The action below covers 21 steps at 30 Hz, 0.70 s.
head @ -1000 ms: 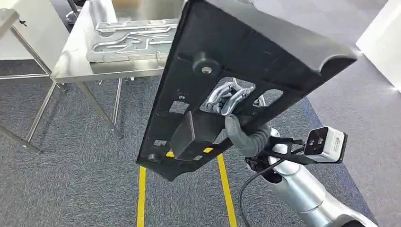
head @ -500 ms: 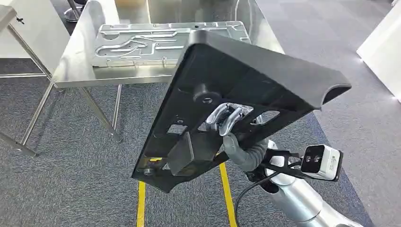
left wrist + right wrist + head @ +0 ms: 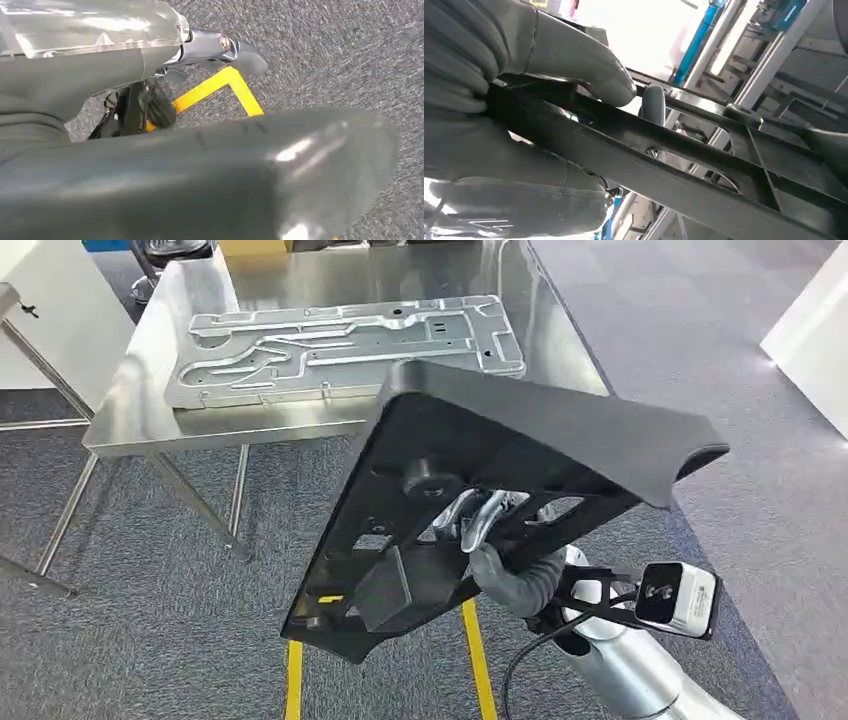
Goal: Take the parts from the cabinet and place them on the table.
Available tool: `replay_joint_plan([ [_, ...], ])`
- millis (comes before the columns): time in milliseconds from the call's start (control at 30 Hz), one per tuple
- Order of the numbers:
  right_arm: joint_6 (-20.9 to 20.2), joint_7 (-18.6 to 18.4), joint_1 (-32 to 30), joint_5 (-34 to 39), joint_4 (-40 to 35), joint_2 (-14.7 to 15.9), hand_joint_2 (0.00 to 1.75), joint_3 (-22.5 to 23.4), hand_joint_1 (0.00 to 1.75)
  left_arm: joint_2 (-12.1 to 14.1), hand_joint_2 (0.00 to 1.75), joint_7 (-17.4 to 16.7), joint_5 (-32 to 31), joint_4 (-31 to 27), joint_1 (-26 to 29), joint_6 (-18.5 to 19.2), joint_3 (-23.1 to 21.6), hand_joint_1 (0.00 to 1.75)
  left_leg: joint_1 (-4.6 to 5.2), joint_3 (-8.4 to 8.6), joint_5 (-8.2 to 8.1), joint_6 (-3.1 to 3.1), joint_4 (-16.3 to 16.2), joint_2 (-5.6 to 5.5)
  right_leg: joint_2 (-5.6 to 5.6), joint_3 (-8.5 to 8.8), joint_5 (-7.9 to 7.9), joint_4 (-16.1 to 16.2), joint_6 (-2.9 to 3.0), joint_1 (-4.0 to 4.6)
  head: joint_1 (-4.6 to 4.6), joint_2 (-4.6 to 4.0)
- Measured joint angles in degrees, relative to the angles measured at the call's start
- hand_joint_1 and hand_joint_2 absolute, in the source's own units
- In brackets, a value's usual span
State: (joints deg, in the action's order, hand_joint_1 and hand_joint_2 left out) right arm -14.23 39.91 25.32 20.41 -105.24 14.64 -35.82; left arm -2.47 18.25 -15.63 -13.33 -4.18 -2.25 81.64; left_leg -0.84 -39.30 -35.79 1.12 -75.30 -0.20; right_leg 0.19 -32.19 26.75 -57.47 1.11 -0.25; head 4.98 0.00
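- One black panel [image 3: 520, 455], tilted, we find gripped by the right hand [image 3: 492, 530], fingers [image 3: 478, 510] through its opening.
- Left hand [image 3: 150, 165]: its fingers are open.
- Metal plate [image 3: 340, 345] lies on the table [image 3: 130, 410].

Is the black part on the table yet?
No. The right hand holds the black part tilted, above the floor, short of the table.

Matt black plastic part [image 3: 520, 440]; shiny steel table [image 3: 150, 390]; rough grey carpet [image 3: 150, 640].
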Motion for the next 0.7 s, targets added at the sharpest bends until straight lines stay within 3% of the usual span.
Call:
replay_joint_plan([
  [67, -0.5, 0.0, -0.2, -0.43, 0.0, -0.06, 1.75, 0.46, 1.75, -0.02, 0.0, 0.17, 0.0, 0.0, 0.13, 0.04, 0.0, 0.0, 0.0, 0.52, 4.02, -0.37, 4.34, 0.0, 0.15, 1.11, 0.83, -0.02, -0.11, 0.04, 0.0, 0.0],
  [100, -0.76, 0.0, -0.42, -0.9, -0.04, -0.2, 1.75, 0.85, 1.75, -0.02, 0.0, 0.22, 0.17, 0.0, 0.19, 0.13, 0.0, 0.0, 0.01, 2.47, 8.81, -0.56, 10.78, 0.0, 0.15, 2.22, 1.58, -0.03, -0.28, 0.06, 0.0, 0.0],
  [133, -1.03, 0.0, -0.62, -1.31, -0.09, -0.33, 1.75, 1.12, 1.75, 0.0, 0.0, 0.26, 0.2, 0.0, 0.32, 0.2, 0.0, 0.0, 0.06, 3.57, 12.14, -0.74, 15.01, 0.03, 0.14, 2.64, 2.11, -0.02, -0.48, 0.06, -0.02, 0.0],
  [167, -1.35, 0.02, -0.96, -1.79, -0.18, -0.53, 1.75, 1.31, 1.75, -0.02, 0.0, 0.31, 0.2, 0.0, 0.35, 0.22, 0.04, 0.0, 0.6, 3.48, 10.14, -0.73, 15.74, 0.02, 0.15, 2.98, 2.48, -0.22, -0.87, 0.23, -0.02, 0.0],
  [233, -1.55, -0.02, -1.91, -2.82, -0.72, -0.79, 1.75, 1.55, 1.75, -0.02, 0.0, 0.39, -0.11, 0.0, 0.32, 0.37, 0.02, 0.0, 0.69, 3.83, 10.99, -1.61, 16.08, -0.02, 0.17, 2.8, 3.06, 0.03, -1.63, 0.18, -0.02, 0.0],
  [267, -1.68, 0.0, -2.23, -3.08, -1.05, -1.04, 1.75, 1.75, 1.75, -0.02, 0.0, 0.41, -0.09, 0.0, 0.41, 0.39, 0.02, 0.0, 0.62, 3.89, 10.6, -1.96, 16.4, -0.01, 0.19, 3.19, 2.91, -0.34, -1.92, 0.29, -0.02, 0.0],
  [333, -2.08, -0.02, -2.45, -3.37, -1.49, -1.14, 1.75, 2.14, 1.75, -0.18, 0.0, 0.46, 0.04, 0.0, 0.35, 0.48, 0.02, 0.0, 0.21, 5.3, 10.72, -2.41, 17.06, -0.03, 0.13, 3.23, 3.61, -1.46, -2.52, -0.02, -0.02, 0.0],
  [367, -2.58, 0.04, -2.53, -3.45, -1.57, -1.18, 1.75, 2.49, 1.75, -0.17, 0.0, 0.5, 0.26, 0.0, 0.34, 0.52, 0.02, 0.0, 0.17, 5.76, 10.51, -2.74, 17.27, -0.01, 0.09, 1.77, 4.55, -4.3, -2.7, 0.02, -0.02, 0.0],
  [467, -3.43, 0.02, -3.52, -3.41, -1.51, -1.2, 1.75, 3.36, 1.75, -0.22, 0.0, 0.57, 0.2, 0.0, 0.29, 0.52, 0.02, 0.0, 0.18, 6.49, 9.58, -3.05, 17.26, -0.07, 0.08, -6.58, 9.02, -16.69, -3.32, -0.34, -0.02, 0.0],
  [500, -3.82, 0.02, -3.74, -3.3, -1.38, -1.18, 1.75, 3.72, 1.75, -0.22, 0.0, 0.61, 0.2, 0.0, 0.34, 0.52, 0.02, 0.0, 0.18, 6.95, 9.19, -3.03, 17.26, -0.12, 0.08, -8.34, 8.91, -18.21, -3.43, -0.43, -0.02, 0.0],
  [533, -4.08, 0.0, -3.79, -3.13, -1.22, -1.18, 1.75, 4.13, 1.75, -0.24, 0.0, 0.63, 0.2, 0.0, 0.39, 0.52, 0.04, 0.0, 0.18, 7.5, 8.76, -2.96, 17.26, -0.15, 0.08, -8.79, 7.34, -17.25, -3.42, -0.49, -0.02, 0.0],
  [567, -4.41, 0.0, -3.79, -2.97, -1.14, -1.18, 1.75, 4.48, 1.75, -0.31, 0.0, 0.68, 0.2, 0.0, 0.46, 0.5, 0.04, 0.0, 0.18, 8.24, 8.27, -2.84, 17.26, -0.16, 0.06, -8.11, 4.27, -13.98, -3.35, -0.51, -0.02, 0.0],
  [633, -4.48, 0.0, -3.77, -2.88, -1.11, -1.2, 1.75, 5.03, 1.75, -0.48, 0.0, 0.7, 0.2, 0.0, 0.45, 0.5, 0.04, 0.0, 0.18, 9.8, 7.16, -2.48, 17.34, -0.19, 0.04, -4.82, -3.1, -3.96, -2.84, -0.47, -0.02, 0.0],
  [667, -4.33, 0.02, -3.75, -2.64, -0.96, -1.18, 1.75, 5.29, 1.75, -0.57, 0.0, 0.68, 0.2, 0.0, 0.4, 0.44, 0.09, 0.0, 0.26, 10.31, 6.81, -2.15, 17.24, -0.21, 0.07, -4.45, -2.89, -2.29, -2.44, -0.24, -0.02, 0.0],
  [700, -3.84, -0.04, -3.2, -2.05, -0.76, -1.2, 1.75, 5.24, 1.75, -0.57, 0.0, 0.68, 0.2, 0.0, 0.32, 0.31, 0.11, 0.0, 0.38, 9.88, 6.56, -1.78, 17.25, -0.28, -0.09, -4.36, -0.91, -1.25, -2.12, 0.12, -0.07, 0.0],
])
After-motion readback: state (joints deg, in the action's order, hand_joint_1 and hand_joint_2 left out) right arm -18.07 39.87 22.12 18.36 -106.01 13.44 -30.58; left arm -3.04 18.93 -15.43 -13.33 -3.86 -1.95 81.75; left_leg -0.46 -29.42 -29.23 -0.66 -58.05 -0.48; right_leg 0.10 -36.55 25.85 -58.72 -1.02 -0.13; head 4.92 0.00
